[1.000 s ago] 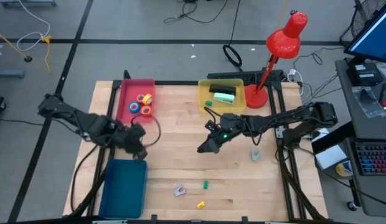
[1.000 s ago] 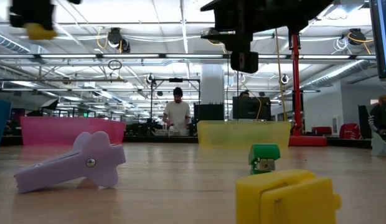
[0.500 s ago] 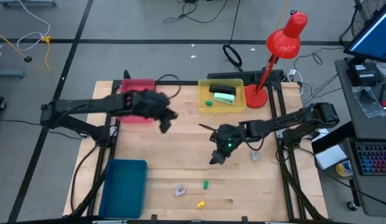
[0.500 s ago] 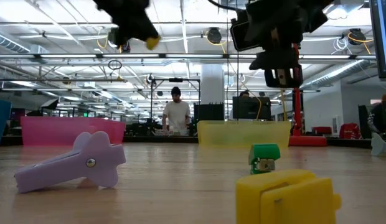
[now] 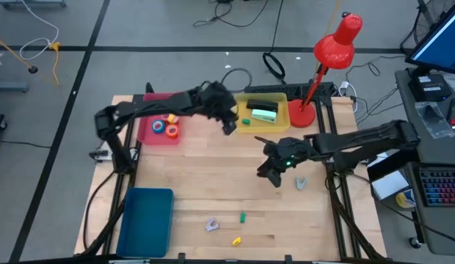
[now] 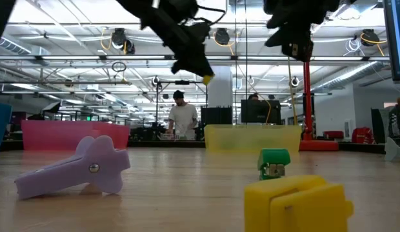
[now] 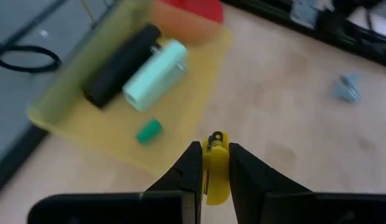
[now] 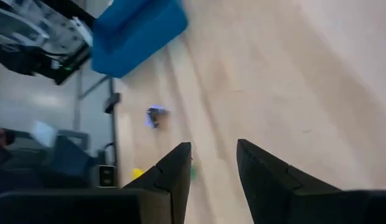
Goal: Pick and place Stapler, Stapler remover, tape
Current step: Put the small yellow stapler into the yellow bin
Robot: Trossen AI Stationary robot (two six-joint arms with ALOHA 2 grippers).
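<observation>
We carry a small yellow block (image 7: 216,167) pinched in the left gripper (image 5: 229,126) just by the yellow tray (image 5: 240,117) at upper centre, light, rigid, held by its flat sides, while the right gripper (image 5: 275,176) hangs slightly parted, empty, mid-bench.

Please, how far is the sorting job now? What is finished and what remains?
Done: tape rolls lie in the pink tray; two staplers lie in the yellow tray.
In hand: the left gripper, beside that tray, is shut on a small yellow piece.
Left: purple piece, green block, yellow block and grey piece lie on the table; the right gripper hovers open, empty.
</observation>
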